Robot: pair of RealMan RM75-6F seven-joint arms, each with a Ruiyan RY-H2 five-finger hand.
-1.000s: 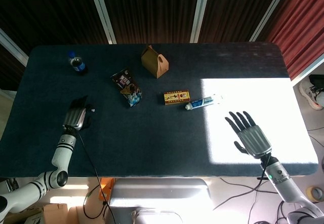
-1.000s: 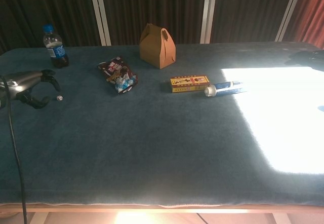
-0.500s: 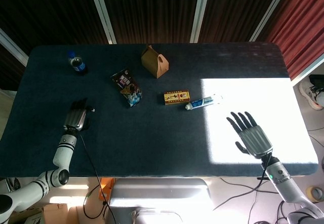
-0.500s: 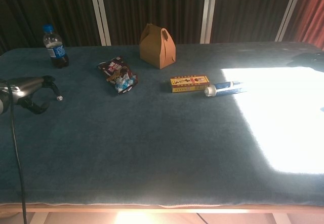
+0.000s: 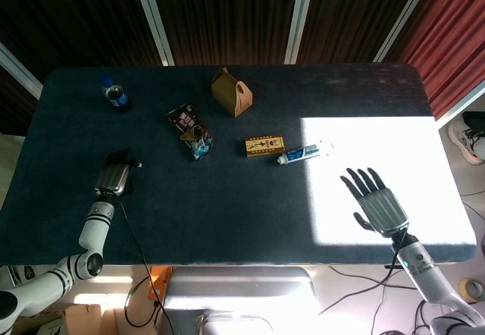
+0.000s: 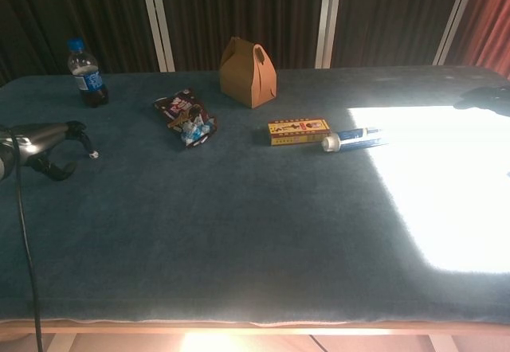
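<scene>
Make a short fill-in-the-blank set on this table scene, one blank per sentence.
1. The toothpaste tube lies right beside the yellow ____.
2. The blue-capped bottle stands at the table's far ____ corner, seen from the head view.
3. The right hand hovers over the sunlit patch with its fingers ____.
4. The snack packet lies between the bottle and the brown paper ____.

Missing words: box; left; spread; carton

Left hand [image 5: 114, 176] curled; right hand [image 5: 377, 202] spread flat.
</scene>
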